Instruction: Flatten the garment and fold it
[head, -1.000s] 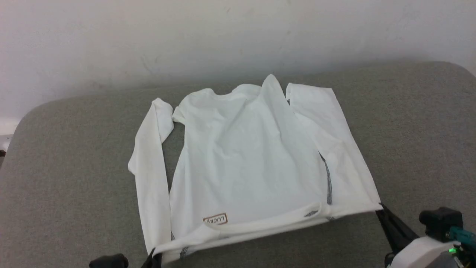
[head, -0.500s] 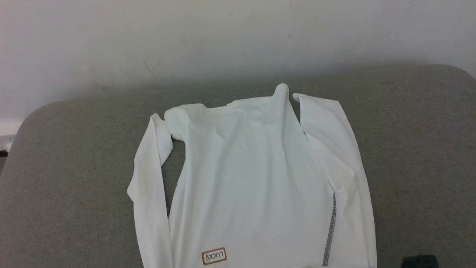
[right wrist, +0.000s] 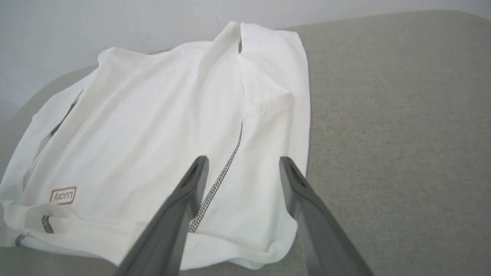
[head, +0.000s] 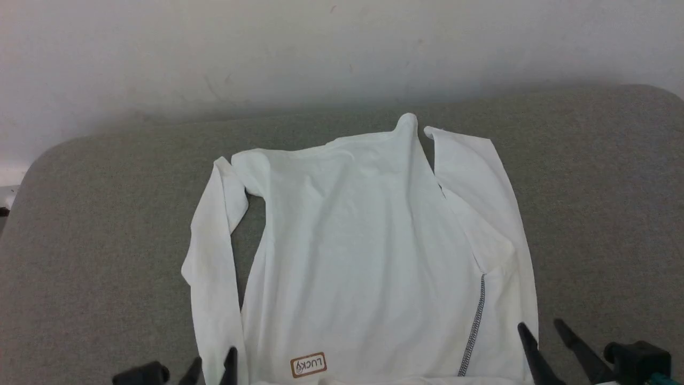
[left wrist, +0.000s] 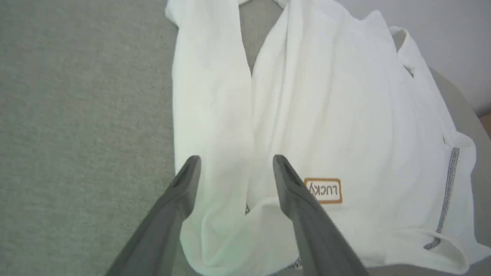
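Note:
The garment [head: 363,251], a white long-sleeved shirt, lies spread on the grey cushion, collar away from me and hem towards me. Its tan patch [head: 308,364] sits near the hem, and a dark stitched seam [head: 474,326] runs up the right side. My left gripper [head: 214,364] stands open at the hem's left corner, over the left sleeve [left wrist: 207,115], holding nothing. My right gripper [head: 538,325] is open at the hem's right corner, its fingers straddling the right sleeve edge [right wrist: 268,180]. The hem [left wrist: 345,237] is slightly rumpled and rolled in the left wrist view.
The grey padded surface [head: 96,224] has rounded far corners and meets a pale wall [head: 320,48] behind. Bare cushion lies left of the left sleeve and on the right [right wrist: 402,134] of the garment.
Both grippers were shut on the hem corners and have let go; they now stand open. The garment was drawn towards me and lies flatter. The head camera has also shifted.

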